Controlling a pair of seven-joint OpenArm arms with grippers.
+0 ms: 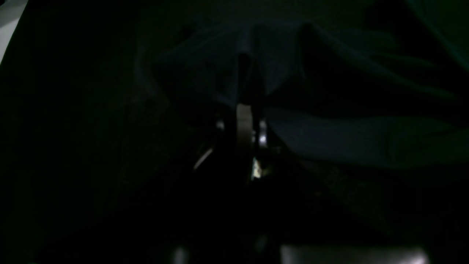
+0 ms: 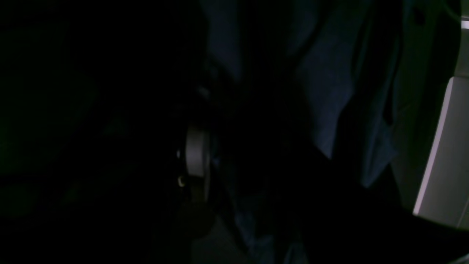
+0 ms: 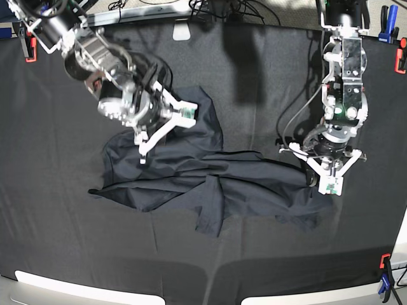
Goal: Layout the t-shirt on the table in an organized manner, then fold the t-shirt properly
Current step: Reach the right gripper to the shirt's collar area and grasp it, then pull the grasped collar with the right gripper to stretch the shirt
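Navy t-shirt [image 3: 210,181] lies rumpled; left gripper [image 3: 331,185] seemingly pinches it, right gripper [image 3: 166,132] spread.

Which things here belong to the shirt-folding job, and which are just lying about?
Job: t-shirt, crumpled; table; left end effector, shut on the t-shirt; right end effector, open.
Lying about: red clamps; blue clamps; cables.

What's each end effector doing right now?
Left end effector: closed on an edge of the crumpled dark navy cloth t-shirt.
Right end effector: open above the t-shirt, holding nothing.
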